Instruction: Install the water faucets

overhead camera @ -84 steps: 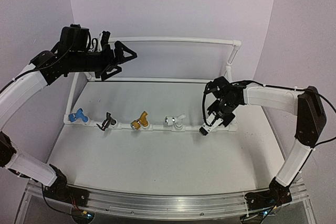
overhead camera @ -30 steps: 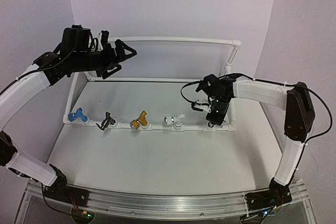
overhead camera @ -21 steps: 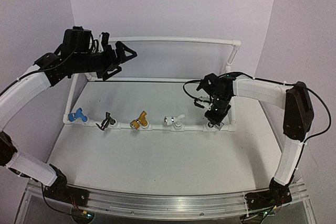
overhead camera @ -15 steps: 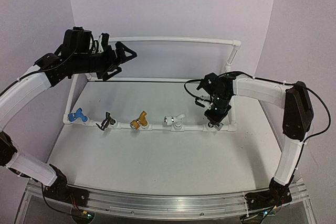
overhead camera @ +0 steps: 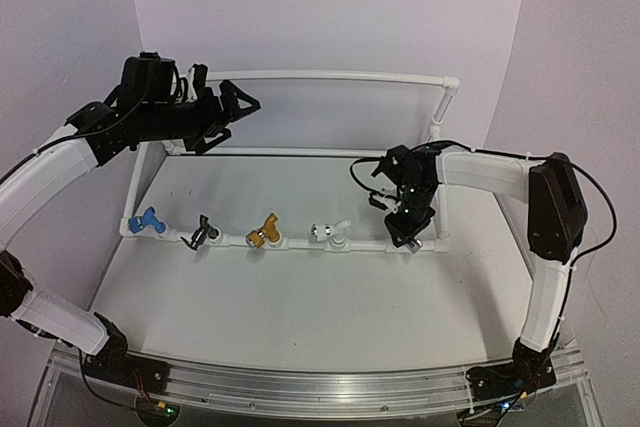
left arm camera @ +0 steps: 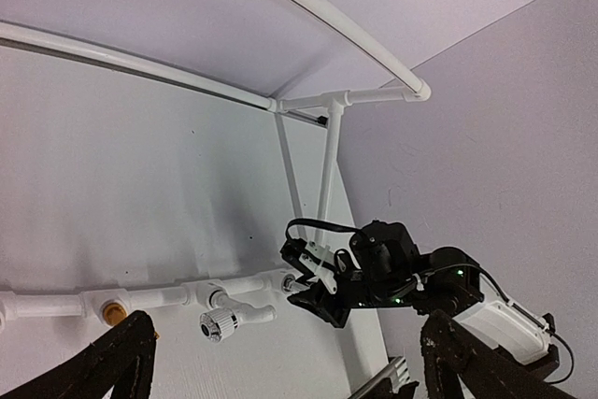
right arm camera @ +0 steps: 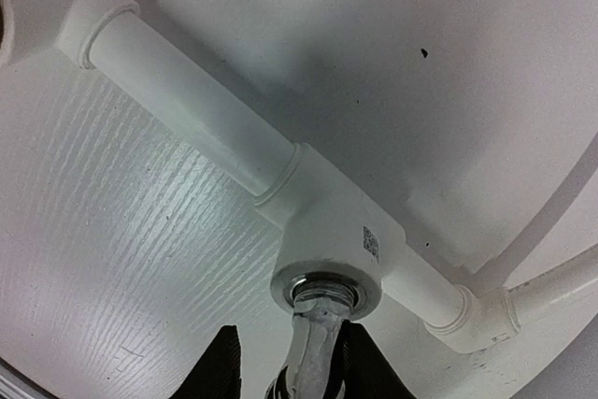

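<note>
Blue (overhead camera: 148, 219), black (overhead camera: 203, 232), gold (overhead camera: 265, 233) and white (overhead camera: 332, 232) water faucets sit in a row in the front pipe (overhead camera: 300, 243). A silver faucet (right arm camera: 316, 338) stands with its thread in the rightmost tee (right arm camera: 327, 231). My right gripper (right arm camera: 290, 352) straddles it, open: the left finger (right arm camera: 220, 366) is clear of the metal and the right finger (right arm camera: 360, 366) lies close beside it. From above, this gripper (overhead camera: 408, 232) hides part of that faucet. My left gripper (overhead camera: 228, 107) hangs open, holding nothing, high by the frame's back left corner.
The white pipe frame (overhead camera: 330, 74) boxes the work area, with an upright post (overhead camera: 437, 122) at the back right behind my right arm. In the left wrist view the white faucet (left arm camera: 220, 321) and my right gripper (left arm camera: 327, 292) lie far below.
The right gripper brought the silver faucet into the rightmost tee and turned at the wrist. Its jaws have now spread off the faucet. The left arm has barely moved.
</note>
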### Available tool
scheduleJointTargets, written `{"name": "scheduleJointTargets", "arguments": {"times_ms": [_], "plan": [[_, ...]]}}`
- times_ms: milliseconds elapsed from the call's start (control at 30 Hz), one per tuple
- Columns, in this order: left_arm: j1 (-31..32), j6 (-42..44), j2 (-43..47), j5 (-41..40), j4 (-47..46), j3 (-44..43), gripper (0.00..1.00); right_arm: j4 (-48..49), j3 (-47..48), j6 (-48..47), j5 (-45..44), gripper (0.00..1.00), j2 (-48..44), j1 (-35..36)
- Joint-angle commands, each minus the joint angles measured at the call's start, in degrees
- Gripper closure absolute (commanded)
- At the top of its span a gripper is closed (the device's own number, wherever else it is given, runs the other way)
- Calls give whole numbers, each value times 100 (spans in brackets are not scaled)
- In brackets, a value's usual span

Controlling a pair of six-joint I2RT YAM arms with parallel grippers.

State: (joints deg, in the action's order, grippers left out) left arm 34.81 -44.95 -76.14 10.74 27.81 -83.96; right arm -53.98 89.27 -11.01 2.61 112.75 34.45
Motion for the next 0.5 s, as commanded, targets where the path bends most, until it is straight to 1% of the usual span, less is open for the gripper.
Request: {"name": "scheduleJointTargets", "arguments": {"times_ms": [0,67,400,467], "plan": [[-26,39,84,-45,-153,-125,2,-8,29,61,990,64,131,115],[-26,38,75,-39,-153,-132,2,-14,45,49,990,60,111,107],[-27,56,68,-30,-76,-164,2,-182,420,-235,1003,22,-180,91],[-27,59,75,-29,-66,-162,2,-226,485,-269,974,18,-235,89]]}}
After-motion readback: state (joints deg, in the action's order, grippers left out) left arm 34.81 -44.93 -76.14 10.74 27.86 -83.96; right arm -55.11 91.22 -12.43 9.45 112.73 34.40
